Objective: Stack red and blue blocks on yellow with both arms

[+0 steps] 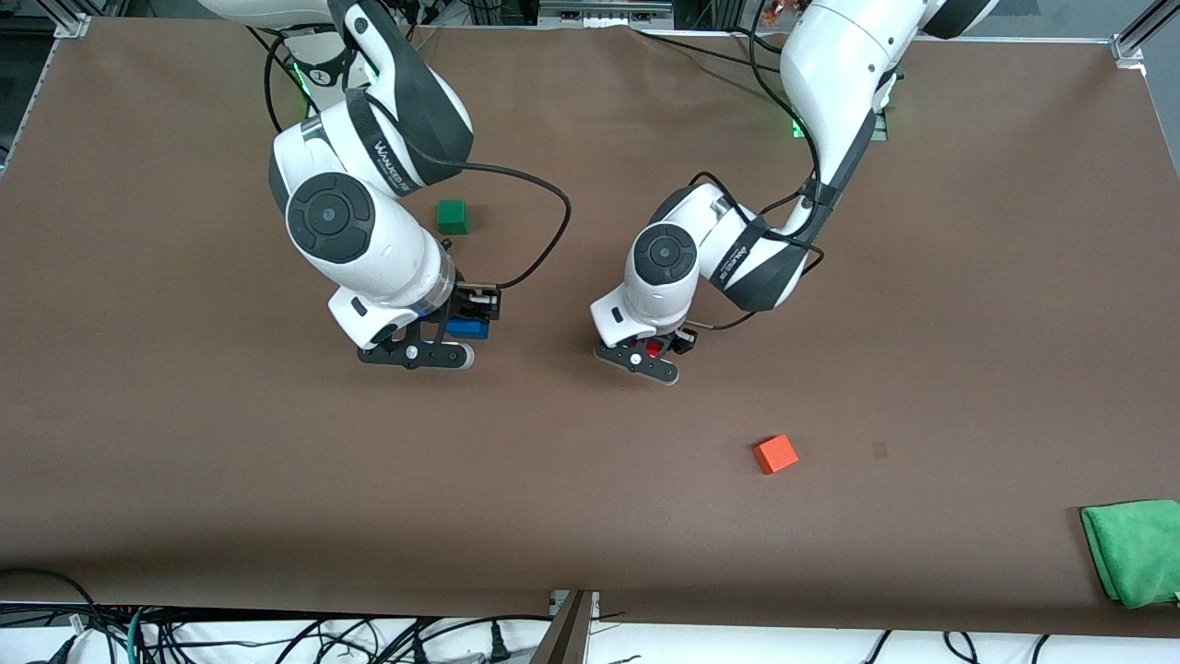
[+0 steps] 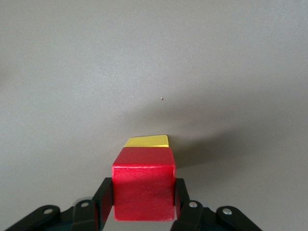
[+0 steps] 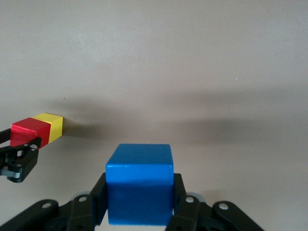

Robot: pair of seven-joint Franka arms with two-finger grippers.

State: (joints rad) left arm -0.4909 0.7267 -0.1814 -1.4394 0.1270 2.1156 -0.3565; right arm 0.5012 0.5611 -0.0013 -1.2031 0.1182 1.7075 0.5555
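The left gripper [image 2: 143, 204] clamps the red cube [image 2: 143, 185], held directly over the yellow cube [image 2: 147, 141]. The right gripper [image 3: 139, 207] grips the blue cube [image 3: 139, 185] above bare table [image 1: 138, 415]. A green cube [image 1: 452, 217], an orange cube [image 1: 775, 454] and a cloth [image 1: 1136, 549] lie well apart.

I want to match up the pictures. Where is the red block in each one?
Front view: red block peeks out under the left claw, mid-table.
Left wrist view: red block fills the lower middle, between the claw's fingers.
Right wrist view: small red block at the side edge.
Shared landmark: the yellow block touching it in both wrist views.
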